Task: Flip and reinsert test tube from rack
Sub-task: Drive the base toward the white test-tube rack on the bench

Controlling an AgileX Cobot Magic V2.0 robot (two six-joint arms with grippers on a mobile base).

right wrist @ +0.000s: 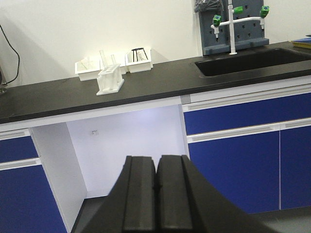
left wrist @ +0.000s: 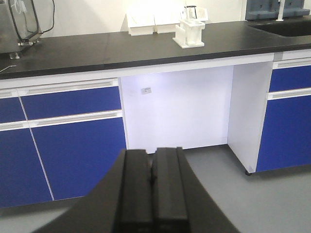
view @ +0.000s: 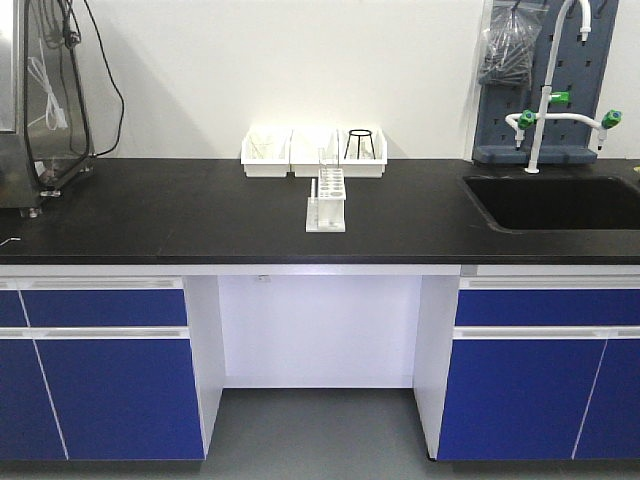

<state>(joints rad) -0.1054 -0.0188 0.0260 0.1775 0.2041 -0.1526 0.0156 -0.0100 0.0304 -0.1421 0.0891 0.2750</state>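
The white rack [view: 326, 200] stands on the black counter [view: 200, 215] in front of the white bins. Two clear test tubes [view: 327, 160] stand upright in its far end. The rack also shows in the left wrist view [left wrist: 189, 34] and in the right wrist view [right wrist: 109, 80], where the tubes [right wrist: 108, 60] stick up from it. My left gripper [left wrist: 151, 151] is shut and empty, low in front of the cabinets, far from the rack. My right gripper [right wrist: 158, 158] is shut and empty, also low and far from the rack. Neither gripper shows in the front view.
Three white bins [view: 314, 152] sit against the wall; the right one holds a black wire stand [view: 361, 144]. A sink [view: 560, 203] with a white tap [view: 545, 90] is at the right. A machine with cables [view: 40, 100] stands at the left. Blue cabinets [view: 110, 380] flank a knee gap.
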